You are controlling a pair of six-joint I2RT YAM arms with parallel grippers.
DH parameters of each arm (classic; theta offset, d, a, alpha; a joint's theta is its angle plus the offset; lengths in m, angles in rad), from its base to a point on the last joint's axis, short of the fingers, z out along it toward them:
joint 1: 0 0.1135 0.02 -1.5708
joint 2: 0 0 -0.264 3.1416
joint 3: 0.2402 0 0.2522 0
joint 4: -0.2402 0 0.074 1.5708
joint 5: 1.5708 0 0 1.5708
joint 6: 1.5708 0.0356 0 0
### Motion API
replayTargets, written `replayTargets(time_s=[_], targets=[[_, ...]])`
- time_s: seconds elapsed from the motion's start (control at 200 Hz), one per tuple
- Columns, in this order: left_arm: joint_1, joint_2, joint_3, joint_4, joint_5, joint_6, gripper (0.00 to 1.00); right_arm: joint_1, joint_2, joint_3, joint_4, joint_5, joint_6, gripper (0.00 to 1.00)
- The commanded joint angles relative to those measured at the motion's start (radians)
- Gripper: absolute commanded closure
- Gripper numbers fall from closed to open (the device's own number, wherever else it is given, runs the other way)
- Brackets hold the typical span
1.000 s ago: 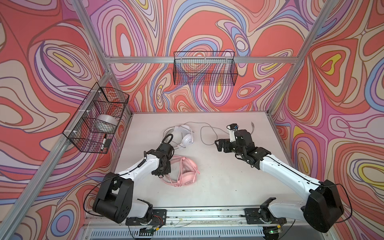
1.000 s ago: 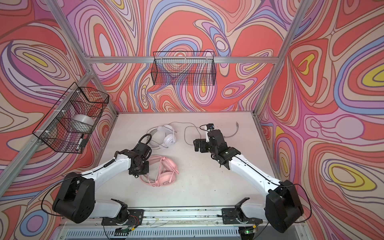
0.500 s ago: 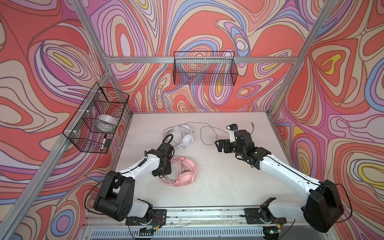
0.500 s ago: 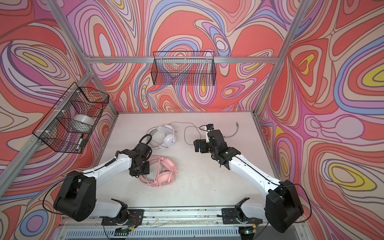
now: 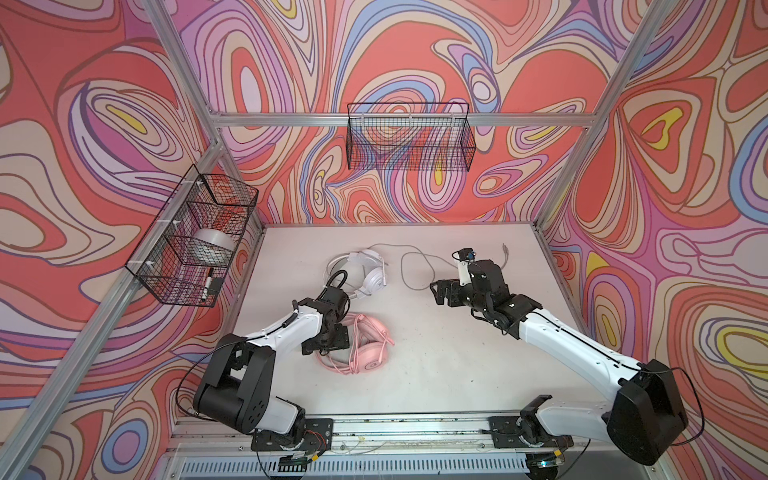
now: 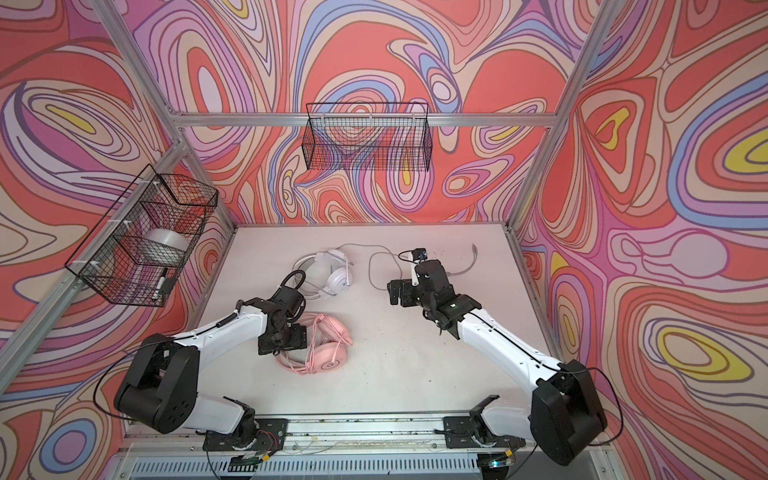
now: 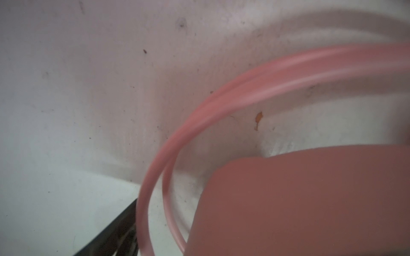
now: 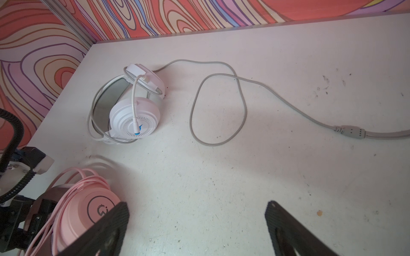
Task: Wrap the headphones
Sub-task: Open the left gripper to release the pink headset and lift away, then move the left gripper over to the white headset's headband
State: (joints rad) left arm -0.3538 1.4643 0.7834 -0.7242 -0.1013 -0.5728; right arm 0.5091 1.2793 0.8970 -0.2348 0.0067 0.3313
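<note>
Left wrist view: pink headband tubes run right past one finger (image 7: 115, 232) of the left hand (image 5: 326, 340), just beside the pink headband pad.

Risk: nothing pins the pink cable loops. The coil may spring off the pink headphones (image 5: 370, 359), or snag a finger if that hand lifts.

Left hand looks spread with nothing pinched, low against the pink headphones on the counter (image 5: 436, 374). Right hand (image 8: 197, 206) is wide and empty, above bare counter.

White headphones (image 5: 372, 278) lie further back, with the grey cable (image 8: 351, 132) sprawled in a loose loop, unwrapped. Roughly half the job left, I'd say. Grabbing that cable mid-loop could drag the headset.
</note>
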Motion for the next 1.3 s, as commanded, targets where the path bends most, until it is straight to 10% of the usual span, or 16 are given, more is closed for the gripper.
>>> replayTargets(time_s=[0.0, 0.726, 1.292], targets=[[0.004, 0.005, 0.025, -0.004, -0.006, -0.014, 0.08, -0.006, 0.003, -0.001, -0.008, -0.012, -0.014, 0.02], [0.008, -0.180, 0.279, -0.170, -0.148, -0.022, 0.07, -0.006, 0.039, 0.063, -0.024, -0.140, -0.098, 0.02], [0.145, 0.138, 0.635, -0.156, 0.100, 0.026, 0.15, -0.006, 0.081, 0.135, 0.008, -0.150, -0.064, 0.02]])
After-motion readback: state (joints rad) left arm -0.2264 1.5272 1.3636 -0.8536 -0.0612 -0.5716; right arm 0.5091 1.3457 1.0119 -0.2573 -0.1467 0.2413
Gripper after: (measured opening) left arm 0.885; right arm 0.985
